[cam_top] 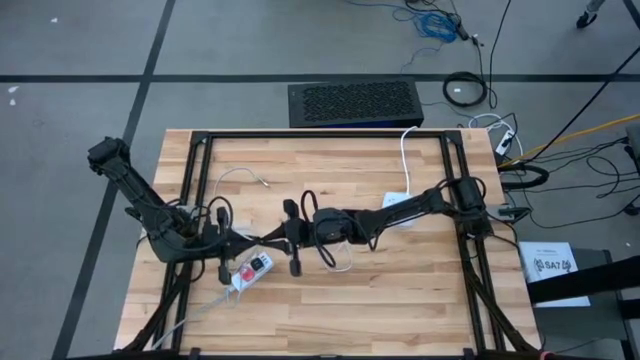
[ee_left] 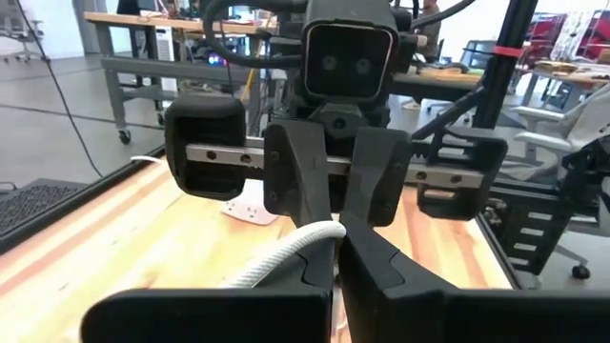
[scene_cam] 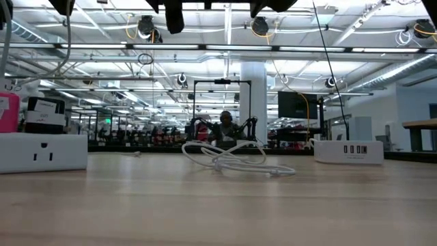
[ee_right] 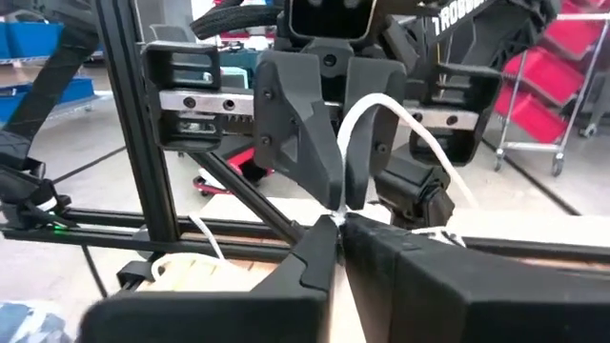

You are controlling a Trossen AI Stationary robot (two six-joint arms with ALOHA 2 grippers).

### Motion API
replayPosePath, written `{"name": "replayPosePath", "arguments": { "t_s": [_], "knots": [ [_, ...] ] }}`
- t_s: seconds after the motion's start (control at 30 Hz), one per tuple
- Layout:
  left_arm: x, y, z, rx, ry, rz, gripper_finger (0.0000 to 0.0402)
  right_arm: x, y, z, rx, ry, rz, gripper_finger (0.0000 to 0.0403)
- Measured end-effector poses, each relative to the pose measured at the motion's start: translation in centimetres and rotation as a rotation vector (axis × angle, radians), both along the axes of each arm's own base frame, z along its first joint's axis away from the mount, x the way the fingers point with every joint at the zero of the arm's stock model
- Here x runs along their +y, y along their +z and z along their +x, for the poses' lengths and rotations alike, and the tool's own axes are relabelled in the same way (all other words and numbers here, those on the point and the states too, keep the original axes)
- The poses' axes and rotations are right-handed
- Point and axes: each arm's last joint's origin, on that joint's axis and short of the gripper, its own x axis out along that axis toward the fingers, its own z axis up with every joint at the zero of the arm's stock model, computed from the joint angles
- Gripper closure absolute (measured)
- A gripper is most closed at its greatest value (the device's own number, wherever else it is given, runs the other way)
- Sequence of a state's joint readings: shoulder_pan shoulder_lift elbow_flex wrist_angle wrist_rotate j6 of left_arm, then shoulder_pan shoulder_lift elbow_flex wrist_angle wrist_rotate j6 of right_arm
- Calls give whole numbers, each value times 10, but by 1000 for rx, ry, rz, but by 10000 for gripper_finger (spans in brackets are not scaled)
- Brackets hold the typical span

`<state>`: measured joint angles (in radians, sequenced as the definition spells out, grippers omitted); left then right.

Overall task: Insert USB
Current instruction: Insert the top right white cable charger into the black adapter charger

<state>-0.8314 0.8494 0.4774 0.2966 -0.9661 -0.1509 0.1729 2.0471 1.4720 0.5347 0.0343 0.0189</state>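
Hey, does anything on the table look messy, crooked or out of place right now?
The white cable lies in a loose tangle mid-table, and the power strip sits askew to the table edges. Both pincers, left and right, pinch the cable.
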Motion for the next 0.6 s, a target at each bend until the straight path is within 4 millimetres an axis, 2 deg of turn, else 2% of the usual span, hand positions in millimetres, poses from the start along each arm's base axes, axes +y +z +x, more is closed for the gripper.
{"name": "replayPosePath", "arguments": {
  "t_s": [0.23, 0.4, 0.6],
  "knots": [
    [1, -1, 0, 9, 8, 11, 394, -3, 4, -7, 117, 5, 25, 331],
    [1, -6, -1, 41, 7, 8, 394, -8, 9, -10, 148, -6, 129, 277],
    [1, -9, -1, 63, 0, 1, 394, -14, -4, -3, 153, 14, 205, 266]
  ]
}}
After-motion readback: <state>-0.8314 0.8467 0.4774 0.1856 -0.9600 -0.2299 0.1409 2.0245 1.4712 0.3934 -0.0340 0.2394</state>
